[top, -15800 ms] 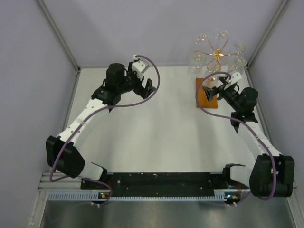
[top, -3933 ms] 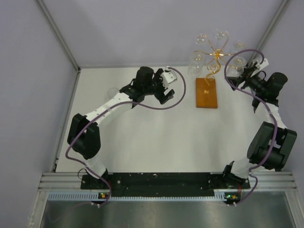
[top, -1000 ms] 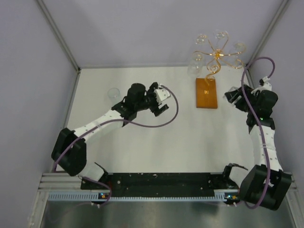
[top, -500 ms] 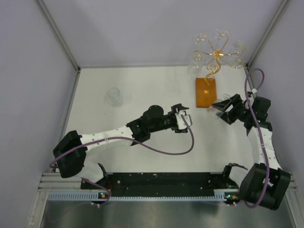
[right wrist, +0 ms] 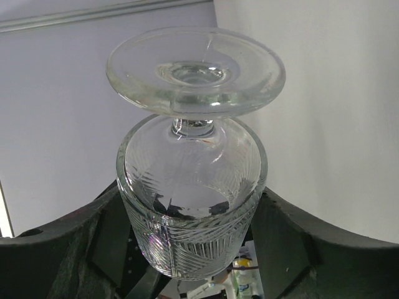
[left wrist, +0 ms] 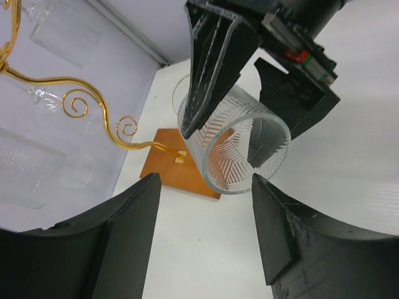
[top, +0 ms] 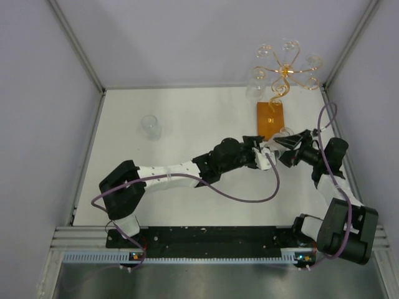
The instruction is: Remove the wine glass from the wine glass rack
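The glass (right wrist: 190, 187) is off the rack (top: 283, 70). It sits clamped by the bowl between the right gripper's (top: 288, 151) two fingers (left wrist: 212, 68), near the front end of the rack's orange base (top: 271, 121). From above it is almost lost, a clear glint wedged between the two black grippers. The right wrist view shows it best: round foot and stem close to the camera, cut-pattern bowl pointing away. The pads themselves are hidden behind the bowl.

The left gripper (left wrist: 206, 184) is spread wide, its fingers (left wrist: 124, 243) either side of the frame with nothing between them. The glass's open mouth faces it just ahead — whether any part touches cannot be told.

More glasses hang on the rack, but they are faint against the pale wall and hard to count. In the left wrist view the rack's top is cut off, with only gold scrolls and parts of a few bowls showing. Another glass (top: 149, 126) stands on the table (top: 187, 118), well apart at the far left.
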`<state>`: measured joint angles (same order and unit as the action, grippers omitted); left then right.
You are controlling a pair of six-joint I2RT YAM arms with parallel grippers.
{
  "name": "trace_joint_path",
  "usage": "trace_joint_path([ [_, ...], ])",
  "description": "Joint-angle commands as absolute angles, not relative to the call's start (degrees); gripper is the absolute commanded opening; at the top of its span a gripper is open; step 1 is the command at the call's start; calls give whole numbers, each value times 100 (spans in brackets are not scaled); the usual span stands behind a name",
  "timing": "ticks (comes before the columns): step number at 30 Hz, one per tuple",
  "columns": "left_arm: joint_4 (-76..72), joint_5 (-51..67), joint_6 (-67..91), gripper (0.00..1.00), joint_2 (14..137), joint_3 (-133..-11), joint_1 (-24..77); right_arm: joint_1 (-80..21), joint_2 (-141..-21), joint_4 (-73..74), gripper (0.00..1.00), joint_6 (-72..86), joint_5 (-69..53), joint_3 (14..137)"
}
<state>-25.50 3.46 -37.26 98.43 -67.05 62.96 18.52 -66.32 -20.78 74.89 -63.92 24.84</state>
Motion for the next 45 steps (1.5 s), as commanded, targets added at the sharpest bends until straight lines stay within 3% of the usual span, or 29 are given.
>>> trace_joint_path([
  [1, -2856, -158, -4060, 65, 10037, -6952, 6311, 1898, -6390, -3190, 0, 8006, -6873, 2716],
  [5, -3076, -289, -4113, 63, 10230, -7022, 6328, 1898, -6390, -3199, 0, 8138, -7040, 2663],
  [14, -3436, -413, -3973, 48, 10485, -7225, 6328, 1837, -6425, -3111, 0, 8209, -7137, 2584],
  [17, -3489, -221, -3579, 48, 10442, -7233, 6319, 1828, -6407, -3103, 0, 8200, -7128, 2610],
  [21, -3314, 500, -2928, 59, 10292, -7207, 6302, 1819, -6407, -3085, 0, 8174, -7119, 2654],
  [24, -3103, 301, -2550, 64, 10213, -7198, 6302, 1828, -6399, -3129, 0, 8174, -7128, 2707],
  [28, -3111, -553, -2461, 63, 10239, -7233, 6258, 1828, -6363, -3164, 0, 8174, -7146, 2716],
  [32, -3164, -615, -2452, 56, 10213, -7277, 6170, 1828, -6363, -3051, 0, 8121, -7154, 2716],
  [45, -3226, -519, -1898, 50, 10327, -7708, 6144, 1828, -6372, -2988, 0, 8086, -7189, 2733],
])
